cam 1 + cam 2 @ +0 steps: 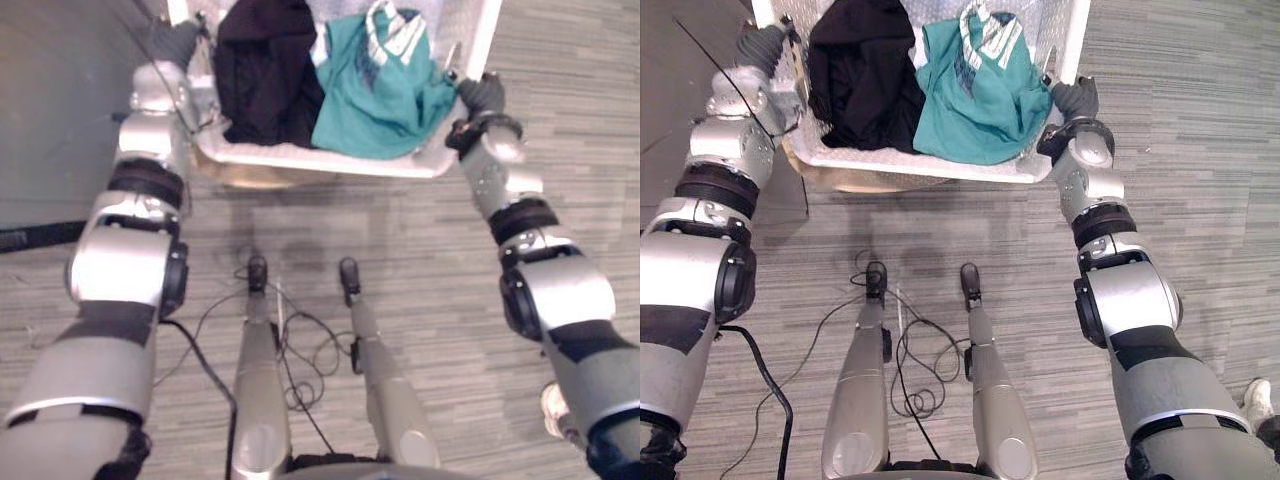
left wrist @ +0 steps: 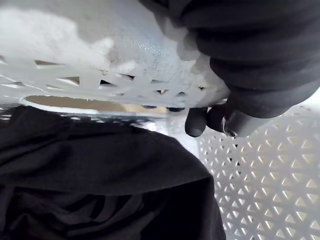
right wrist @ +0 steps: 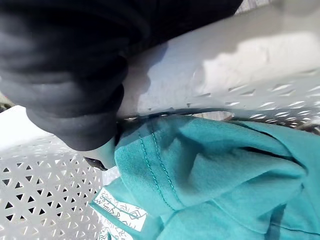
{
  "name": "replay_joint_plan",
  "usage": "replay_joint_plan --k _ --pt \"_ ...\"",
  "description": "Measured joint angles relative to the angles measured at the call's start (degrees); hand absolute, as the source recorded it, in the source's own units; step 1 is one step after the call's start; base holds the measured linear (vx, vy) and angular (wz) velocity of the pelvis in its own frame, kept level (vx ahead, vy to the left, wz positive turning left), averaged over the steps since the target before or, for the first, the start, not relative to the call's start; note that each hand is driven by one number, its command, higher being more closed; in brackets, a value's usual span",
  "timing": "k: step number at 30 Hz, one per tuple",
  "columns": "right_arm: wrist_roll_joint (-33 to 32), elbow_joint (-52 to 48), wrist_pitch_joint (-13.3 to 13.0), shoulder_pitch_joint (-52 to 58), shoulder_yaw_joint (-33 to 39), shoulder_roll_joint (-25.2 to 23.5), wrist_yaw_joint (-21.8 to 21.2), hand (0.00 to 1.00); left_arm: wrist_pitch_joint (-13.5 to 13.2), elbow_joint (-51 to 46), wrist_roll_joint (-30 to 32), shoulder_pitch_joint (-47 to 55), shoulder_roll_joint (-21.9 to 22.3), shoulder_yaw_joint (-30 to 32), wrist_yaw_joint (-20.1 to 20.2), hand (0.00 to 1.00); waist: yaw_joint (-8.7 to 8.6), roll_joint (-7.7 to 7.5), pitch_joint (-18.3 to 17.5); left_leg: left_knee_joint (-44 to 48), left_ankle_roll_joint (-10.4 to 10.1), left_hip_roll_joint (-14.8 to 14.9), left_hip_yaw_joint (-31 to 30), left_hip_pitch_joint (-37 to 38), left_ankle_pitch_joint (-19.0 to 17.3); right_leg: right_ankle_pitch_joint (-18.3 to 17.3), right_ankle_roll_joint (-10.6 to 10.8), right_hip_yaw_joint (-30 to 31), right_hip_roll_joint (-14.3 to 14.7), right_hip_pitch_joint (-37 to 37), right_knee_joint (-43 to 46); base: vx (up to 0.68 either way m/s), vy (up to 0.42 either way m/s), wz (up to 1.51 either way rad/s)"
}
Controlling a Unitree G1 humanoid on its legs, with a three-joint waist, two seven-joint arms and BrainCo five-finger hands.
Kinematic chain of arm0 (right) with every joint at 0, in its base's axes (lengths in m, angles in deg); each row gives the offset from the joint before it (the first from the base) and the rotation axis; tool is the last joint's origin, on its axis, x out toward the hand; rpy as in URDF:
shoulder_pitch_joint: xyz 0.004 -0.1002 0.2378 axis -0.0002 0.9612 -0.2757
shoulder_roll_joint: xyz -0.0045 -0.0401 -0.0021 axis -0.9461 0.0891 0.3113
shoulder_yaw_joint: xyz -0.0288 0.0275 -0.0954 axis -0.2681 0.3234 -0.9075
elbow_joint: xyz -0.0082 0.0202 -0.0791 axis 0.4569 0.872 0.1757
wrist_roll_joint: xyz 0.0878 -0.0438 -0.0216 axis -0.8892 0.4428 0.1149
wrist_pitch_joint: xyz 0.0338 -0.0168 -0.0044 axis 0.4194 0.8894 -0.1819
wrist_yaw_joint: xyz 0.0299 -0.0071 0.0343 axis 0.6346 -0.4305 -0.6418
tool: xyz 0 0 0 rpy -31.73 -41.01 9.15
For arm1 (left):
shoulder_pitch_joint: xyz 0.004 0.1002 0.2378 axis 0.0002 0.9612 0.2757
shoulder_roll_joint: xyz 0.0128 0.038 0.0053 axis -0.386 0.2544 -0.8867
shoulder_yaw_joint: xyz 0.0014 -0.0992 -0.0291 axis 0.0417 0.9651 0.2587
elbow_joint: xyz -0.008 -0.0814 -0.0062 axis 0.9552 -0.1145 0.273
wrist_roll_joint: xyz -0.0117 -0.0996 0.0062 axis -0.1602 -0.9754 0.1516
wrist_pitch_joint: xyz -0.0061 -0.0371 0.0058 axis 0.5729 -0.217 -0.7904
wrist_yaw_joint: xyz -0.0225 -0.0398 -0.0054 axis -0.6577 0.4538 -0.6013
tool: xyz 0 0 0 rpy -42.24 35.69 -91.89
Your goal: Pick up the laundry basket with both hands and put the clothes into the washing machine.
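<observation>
A white perforated laundry basket (image 1: 330,160) is held up in front of me, above the floor. Inside it a black garment (image 1: 265,70) lies on the left and a teal garment (image 1: 375,90) with a white-patterned patch on the right. My left hand (image 1: 175,45) grips the basket's left rim (image 2: 100,55), its fingers (image 2: 210,120) curled over the edge beside the black garment (image 2: 100,175). At the right rim (image 3: 225,65) my right hand (image 1: 485,95) hooks in the same way. One fingertip (image 3: 100,157) shows beside the teal cloth (image 3: 215,185), which hides the rest.
Grey striped plank floor (image 1: 420,300) lies all around. A darker smooth grey area (image 1: 50,120) spreads at the left. Something tan (image 1: 260,178) shows just under the basket's front edge. A person's white shoe (image 1: 1260,400) is at the lower right.
</observation>
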Motion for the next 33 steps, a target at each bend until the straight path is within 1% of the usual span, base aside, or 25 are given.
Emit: replay_joint_plan --k 1,3,7,8,9,10,12,14,16,17,18,19,20,21,25,26,28,30,33 --pt "-0.39 0.0 -0.13 -1.07 -0.34 0.06 0.04 1.0 0.0 -0.06 0.15 -1.03 -0.73 0.01 0.04 1.0 0.36 0.18 0.11 3.22 0.02 0.54 -1.03 -2.28 -1.41 0.0 0.0 -0.22 0.52 -0.53 0.0 -0.17 -0.003 -0.09" --pt "-0.79 -0.01 -0.24 -1.57 -0.6 0.45 0.23 1.0 -0.01 -0.8 0.16 -1.16 -0.83 0.01 0.14 1.0 1.12 0.49 0.31 6.06 0.27 1.0 -1.76 -4.23 -2.49 -0.01 0.01 -1.19 1.02 -0.9 -0.01 -0.16 0.002 -0.03" --pt "-2.06 -1.89 -0.43 -1.94 -1.98 0.68 0.75 1.0 -0.02 -2.86 0.17 -1.16 -2.67 0.15 1.03 1.0 1.59 0.76 0.47 9.8 0.38 1.1 -4.21 -7.97 -3.32 -0.15 0.08 -3.34 1.46 -1.87 -0.03 -0.13 0.002 0.09" --pt "-2.2 -1.97 -0.53 -1.96 -1.98 0.65 0.75 1.0 -0.02 -3.31 0.17 -1.16 -2.83 0.15 1.09 1.0 1.88 0.75 0.47 10.22 0.41 1.1 -4.27 -8.39 -3.43 -0.38 0.26 -3.6 1.47 -1.96 -0.04 -0.15 -0.002 0.11" --pt "-2.67 -2.37 -0.79 -2.02 -1.97 0.8 0.75 1.0 -0.03 -4.38 0.17 -1.16 -3.03 0.15 1.08 1.0 2.53 0.75 0.47 11.28 0.47 0.99 -4.35 -9.45 -3.59 -1.83 0.11 -4.78 1.33 -2.19 -0.04 -0.14 -0.013 0.11" --pt "-2.82 -2.97 -0.81 -2.59 -1.98 0.78 0.76 1.0 -0.16 -5.16 0.16 -1.16 -3.78 0.25 1.08 1.0 2.95 0.77 0.48 12.85 0.38 0.82 -4.76 -10.72 -3.99 -3.62 -2.51 -5.45 1.32 -2.36 -0.05 -0.13 -0.028 0.11" --pt "-3.3 -3.67 -0.79 -3.69 -2.54 0.45 0.78 1.0 -0.18 -6.34 0.18 -1.16 -5.09 1.26 1.09 1.0 3.14 0.95 0.59 13.77 0.34 0.96 -5.74 -12.08 -4.01 -3.63 -2.7 -6.28 1.75 -3.03 -0.05 -0.08 -0.024 0.08" --pt "-3.78 -3.77 -1.24 -4.06 -2.88 0.48 0.83 1.0 -0.48 -7.38 0.59 -1.16 -5.37 1.76 1.09 1.0 4.3 0.96 0.59 14.57 0.33 0.99 -6.43 -13.35 -3.99 -3.55 -2.81 -6.88 2.0 -3.56 -0.06 -0.06 -0.023 0.07" --pt "-3.9 -3.77 -1.34 -4.12 -2.88 0.12 0.84 1.0 -0.48 -7.97 0.82 -1.16 -5.88 1.76 1.13 1.0 4.43 0.96 0.59 15.0 0.34 0.8 -7.03 -13.94 -3.99 -3.53 -2.83 -7.67 1.99 -3.55 -0.06 -0.03 -0.008 0.12" --pt "-4.0 -3.77 -1.47 -4.45 -2.89 -0.06 0.85 1.0 -0.48 -8.46 0.9 -1.16 -6.33 1.76 1.14 0.0 4.47 0.95 0.59 15.44 0.34 0.8 -7.23 -14.47 -4.0 -3.48 -2.89 -7.98 2.04 -3.63 -0.06 -0.01 0.0 0.11" --pt "-4.09 -3.76 -1.39 -4.85 -2.89 -0.04 0.87 1.0 -0.51 -8.72 0.89 -1.16 -6.46 2.07 1.14 0.0 4.58 0.95 0.59 15.76 0.38 0.8 -7.23 -14.82 -4.02 -3.47 -2.9 -8.02 2.05 -3.78 -0.06 -0.01 0.002 0.04" --pt "-4.13 -3.76 -1.31 -5.23 -2.89 -0.05 0.89 0.0 -0.62 -8.85 0.84 -1.18 -6.53 2.53 1.12 0.0 4.71 0.95 0.59 15.9 0.4 0.78 -7.23 -15.07 -4.03 -3.48 -2.9 -8.05 2.04 -3.91 -0.06 0.0 0.0 0.0" --pt "-4.13 -3.76 -1.22 -5.83 -3.0 -0.05 0.89 0.0 -0.74 -8.87 0.82 -1.73 -6.54 3.99 1.09 0.0 4.82 0.95 0.59 16.21 0.41 0.78 -7.34 -15.65 -4.03 -3.47 -2.9 -8.31 2.06 -4.24 -0.06 0.0 0.0 0.0" --pt "-4.18 -3.75 -1.18 -6.27 -2.99 0.03 0.92 0.0 -0.74 -8.87 0.77 -2.73 -6.69 4.32 1.03 0.0 4.93 0.95 0.59 16.53 0.41 0.79 -7.61 -16.39 -4.03 -3.02 -3.47 -8.67 2.14 -4.64 -0.06 -0.01 -0.003 0.04" --pt "-4.14 -3.76 -1.11 -6.93 -3.94 0.5 0.91 0.0 -0.75 -8.85 0.74 -5.2 -7.21 5.7 0.03 0.0 5.05 0.95 0.59 17.26 0.42 0.76 -8.19 -17.92 -4.02 -2.63 -3.96 -9.23 2.32 -5.56 -0.06 0.0 -0.001 0.01" --pt "-4.12 -3.67 -0.48 -7.49 -4.32 0.52 0.9 0.0 -0.79 -8.85 0.7 -5.29 -7.21 6.76 -0.48 0.0 4.75 0.95 0.59 17.48 0.43 0.76 -8.19 -18.12 -4.03 -2.62 -3.97 -9.27 2.33 -5.61 -0.05 0.0 0.0 0.0" --pt "-4.09 -3.51 0.29 -7.55 -4.76 0.69 0.79 0.0 -0.79 -8.85 0.56 -5.88 -7.22 6.98 -1.57 0.0 4.47 0.95 0.59 17.62 0.51 0.76 -8.2 -18.24 -4.08 -2.62 -3.97 -9.33 2.33 -5.6 -0.05 0.0 0.0 0.0" --pt "-4.09 -3.42 1.16 -7.55 -5.41 0.75 0.62 0.0 -0.79 -8.84 0.11 -6.24 -7.32 8.16 -1.89 0.0 4.29 0.95 0.59 17.63 0.51 0.77 -8.18 -18.27 -4.08 -2.62 -3.98 -9.33 2.33 -5.64 -0.05 0.0 0.0 0.0" --pt "-3.72 -2.82 2.6 -7.55 -6.94 1.24 -0.81 0.0 -0.79 -8.79 -0.55 -7.18 -7.42 9.37 -3.2 0.0 4.3 0.95 0.59 17.57 0.51 0.79 -8.14 -18.34 -4.07 -2.58 -4.03 -9.33 2.35 -5.8 -0.05 0.0 0.0 0.0"
